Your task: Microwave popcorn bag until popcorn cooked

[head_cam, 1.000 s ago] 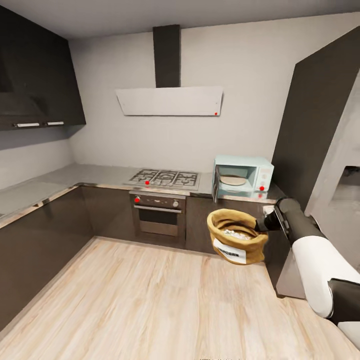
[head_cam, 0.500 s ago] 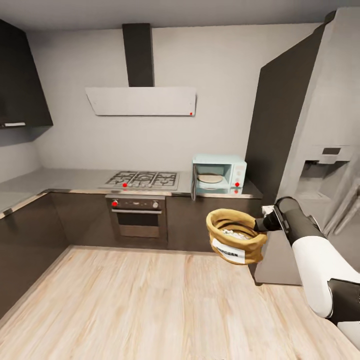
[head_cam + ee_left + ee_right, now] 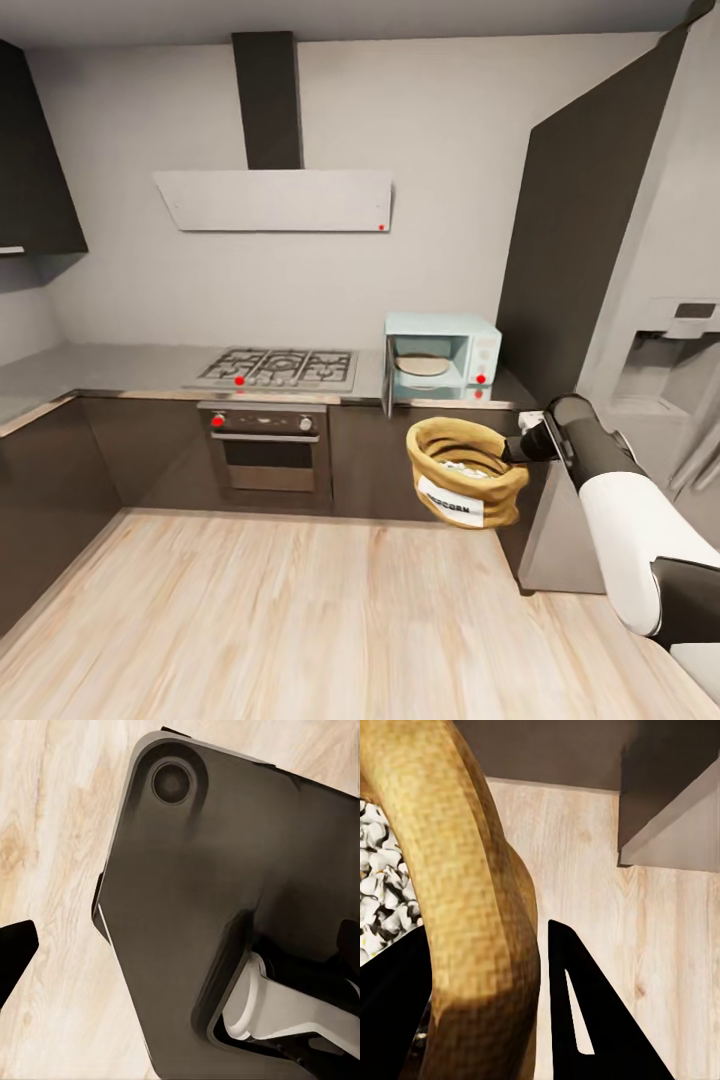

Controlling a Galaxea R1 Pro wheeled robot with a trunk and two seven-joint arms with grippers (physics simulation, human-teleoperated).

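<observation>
Since a second ago the whole head view has swung and drawn nearer: that is our camera and base moving, not the kitchen. The hob (image 3: 278,368) now sits left of centre, with the oven (image 3: 266,452) under it. The bag hangs where it did relative to the arm. We judge this the carry leg, closing on the appliance.

Left gripper: we see one dark fingertip (image 3: 13,949) over the wooden floor (image 3: 52,832) beside dark robot bodywork; we cannot tell how far the fingers are open.

The tabletop (image 3: 110,365) runs along the back wall. At its right end stands the microwave (image 3: 442,356), door swung open to its left side, pale turntable plate visible inside, red dot on its panel. The cavity looks ready to receive.

The popcorn bag (image 3: 462,472) is off the tabletop, held in the air above the floor, below and in front of the microwave, well apart from it. Tan burlap, thick rolled rim, white label facing us, upright with a slight tilt. The popcorn (image 3: 382,889) shows whitish inside the mouth.

The right gripper (image 3: 484,1012) has its fingers closed across the rolled rim, one inside the mouth, one outside.

Next likely need: raise the bag to cavity height.
</observation>
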